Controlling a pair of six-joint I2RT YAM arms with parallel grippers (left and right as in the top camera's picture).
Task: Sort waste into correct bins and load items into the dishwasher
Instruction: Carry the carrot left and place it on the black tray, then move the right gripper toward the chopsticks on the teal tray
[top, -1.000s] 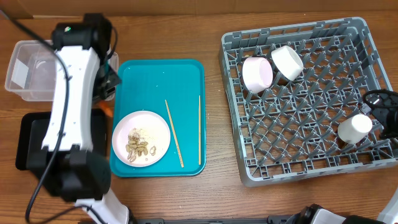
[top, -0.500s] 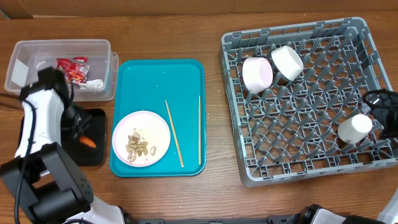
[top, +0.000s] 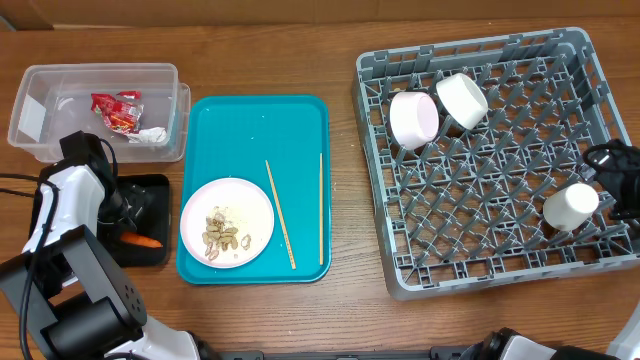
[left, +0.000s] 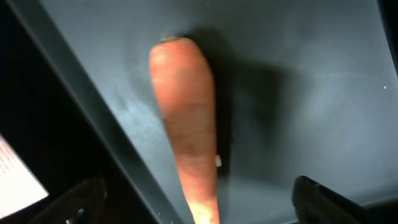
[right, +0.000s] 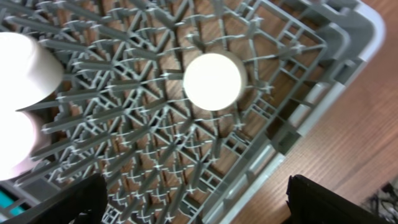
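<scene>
An orange carrot (top: 141, 240) lies loose on the floor of the black bin (top: 152, 196) at the left edge of the table. My left gripper (top: 124, 212) hangs just above it, open. In the left wrist view the carrot (left: 185, 130) runs lengthwise between the spread fingers (left: 323, 199) and touches neither. My right gripper (top: 613, 186) is open over the right side of the grey dish rack (top: 480, 272). It sits beside an upturned white cup (top: 570, 205), which shows from above as a white disc (right: 212, 81). Nothing is between its fingers.
A teal tray (top: 250, 125) holds a white plate (top: 227, 205) with food scraps and two chopsticks (top: 279, 213). A clear bin (top: 100, 72) at the back left contains red wrappers (top: 117, 110). Two white bowls (top: 413, 118) stand in the rack's far left corner.
My left arm swung from the tray's edge down over the black bin with the carrot. Its jaws then opened, and the carrot now lies on the bin floor. The right arm stayed put.
</scene>
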